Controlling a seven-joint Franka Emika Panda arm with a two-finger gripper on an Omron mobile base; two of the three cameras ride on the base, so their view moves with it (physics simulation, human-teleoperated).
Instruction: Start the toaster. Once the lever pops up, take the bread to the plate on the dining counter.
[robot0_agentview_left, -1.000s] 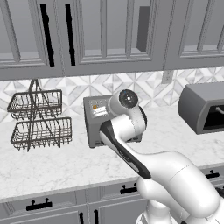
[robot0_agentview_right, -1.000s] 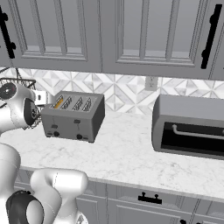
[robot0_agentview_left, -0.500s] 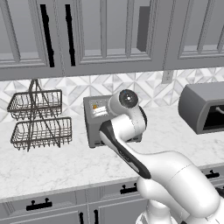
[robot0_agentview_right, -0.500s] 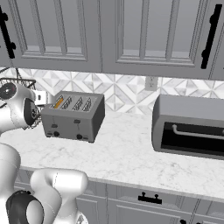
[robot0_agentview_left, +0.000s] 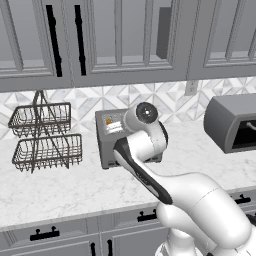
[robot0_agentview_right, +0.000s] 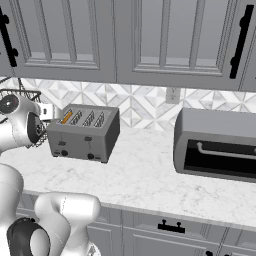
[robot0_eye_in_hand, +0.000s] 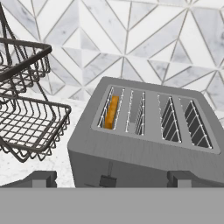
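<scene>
The grey four-slot toaster (robot0_eye_in_hand: 144, 148) stands on the marble worktop against the tiled wall, also seen as the toaster (robot0_agentview_right: 85, 134) and, half hidden by my arm, the toaster (robot0_agentview_left: 107, 137). The bread (robot0_eye_in_hand: 111, 112) sits deep in the left-most slot, orange edge up; it shows as the bread (robot0_agentview_right: 66, 118) too. My gripper (robot0_eye_in_hand: 112, 179) is open, close in front of the toaster's front face, fingertips (robot0_eye_in_hand: 41, 178) wide apart. A dark lever (robot0_eye_in_hand: 107, 180) sits between them on the left slider. The plate and the dining counter are out of view.
A two-tier black wire basket rack (robot0_agentview_left: 42, 137) stands just left of the toaster. A larger dark-grey appliance (robot0_agentview_right: 220, 145) with a black opening sits to the right. Grey wall cabinets (robot0_agentview_right: 125, 40) hang above; bare marble worktop (robot0_agentview_right: 145, 175) lies between the two appliances.
</scene>
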